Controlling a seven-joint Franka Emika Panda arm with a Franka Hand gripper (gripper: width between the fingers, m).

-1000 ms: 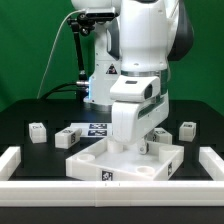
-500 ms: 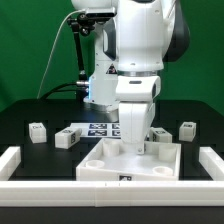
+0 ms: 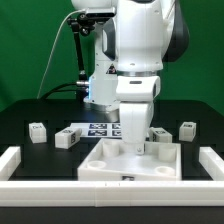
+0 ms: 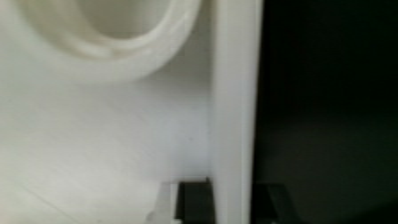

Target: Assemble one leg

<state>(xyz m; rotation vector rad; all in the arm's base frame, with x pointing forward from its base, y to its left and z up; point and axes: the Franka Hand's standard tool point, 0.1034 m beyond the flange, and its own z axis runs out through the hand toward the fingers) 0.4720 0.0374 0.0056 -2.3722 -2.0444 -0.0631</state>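
The large white square tray-like part [image 3: 108, 164] lies at the front middle of the black table. My gripper [image 3: 136, 148] is down at its far rim and shut on the rim wall. In the wrist view the two dark fingers [image 4: 192, 203] stand on either side of the tray's upright wall [image 4: 233, 110], with a round recess [image 4: 111, 35] beside it. Small white tagged legs lie loose: two at the exterior view's left [image 3: 38, 131] [image 3: 67, 138] and one at the right [image 3: 187, 130]. A fourth [image 3: 160, 134] is partly hidden behind the gripper.
The marker board [image 3: 97, 128] lies flat behind the tray. A low white rail [image 3: 18, 162] borders the table at the left, the right [image 3: 211, 161] and along the front. The robot base stands at the back.
The tray has turned and now sits square to the camera. The wrist has turned with it. Over the last half second the gripper and tray move only slightly.
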